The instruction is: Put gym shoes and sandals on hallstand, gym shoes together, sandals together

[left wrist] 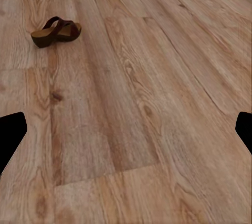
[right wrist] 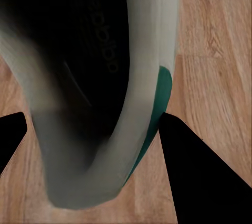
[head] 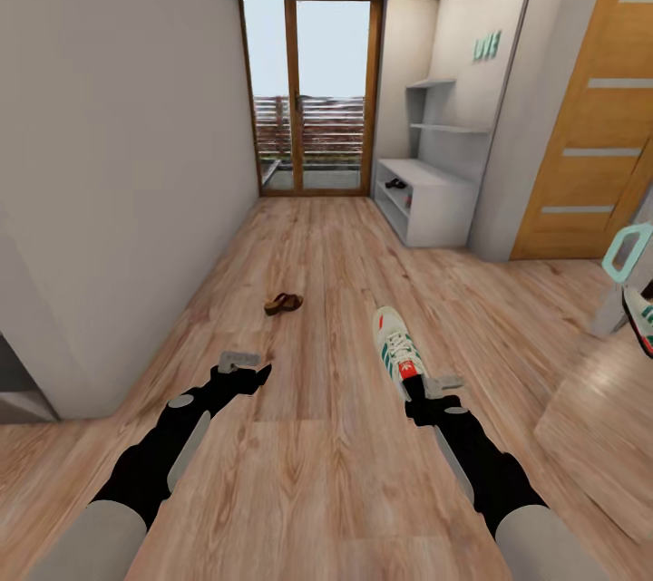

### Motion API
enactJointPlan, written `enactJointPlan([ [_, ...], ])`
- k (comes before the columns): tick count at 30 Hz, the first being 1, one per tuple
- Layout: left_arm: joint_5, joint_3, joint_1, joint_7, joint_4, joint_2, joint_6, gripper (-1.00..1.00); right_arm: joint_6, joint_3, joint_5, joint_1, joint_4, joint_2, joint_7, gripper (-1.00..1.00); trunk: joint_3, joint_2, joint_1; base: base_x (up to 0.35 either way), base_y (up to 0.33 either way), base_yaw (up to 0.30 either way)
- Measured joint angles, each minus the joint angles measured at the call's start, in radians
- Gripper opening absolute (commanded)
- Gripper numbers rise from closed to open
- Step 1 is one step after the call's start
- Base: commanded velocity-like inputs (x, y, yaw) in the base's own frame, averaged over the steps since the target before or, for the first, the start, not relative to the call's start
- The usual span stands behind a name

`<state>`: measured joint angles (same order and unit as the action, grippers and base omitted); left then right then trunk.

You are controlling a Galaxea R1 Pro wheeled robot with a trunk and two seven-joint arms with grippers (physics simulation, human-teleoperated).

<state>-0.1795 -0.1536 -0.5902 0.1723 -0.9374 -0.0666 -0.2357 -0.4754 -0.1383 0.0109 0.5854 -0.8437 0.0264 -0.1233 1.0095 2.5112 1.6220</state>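
Note:
My right gripper (head: 415, 384) is shut on the heel of a white gym shoe (head: 394, 341) with green stripes, held toe-forward well above the floor. In the right wrist view the shoe's dark inside and pale wall (right wrist: 79, 129) sit between the two black fingers (right wrist: 202, 177). A second gym shoe (head: 642, 316) shows at the right edge. One brown sandal (head: 283, 303) lies on the floor ahead; the left wrist view shows the sandal (left wrist: 56, 31) too. My left gripper (head: 247, 374) hangs open and empty over bare boards (left wrist: 126, 135). The white hallstand (head: 435, 200) stands far right, with a small dark item (head: 395, 184) on the shelf under its top.
The corridor runs to a glass door (head: 310, 91) at the far end. A plain wall (head: 118, 155) bounds the left side. On the right are a wooden door (head: 599, 110) and a teal shape (head: 626, 253) above the second shoe.

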Motion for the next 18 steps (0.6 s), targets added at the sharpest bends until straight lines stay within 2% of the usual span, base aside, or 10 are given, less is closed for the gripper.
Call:
enactJointPlan([
  [8, 0.0, -0.001, 0.0, 0.0, 0.0, 0.0, 0.0, 1.0, 0.0, 0.001, 0.0, 0.0, -0.001, 0.0, 0.0, -1.0, 0.0, 0.0, 0.0, 0.348, 0.0, 0.0],
  [18, 0.0, -0.001, 0.0, 0.0, 0.0, 0.0, 0.0, 1.0, -0.001, 0.004, 0.001, 0.001, -0.004, 0.0, 0.0, -1.0, 0.0, 0.0, 0.0, 0.348, 0.061, 0.0],
])
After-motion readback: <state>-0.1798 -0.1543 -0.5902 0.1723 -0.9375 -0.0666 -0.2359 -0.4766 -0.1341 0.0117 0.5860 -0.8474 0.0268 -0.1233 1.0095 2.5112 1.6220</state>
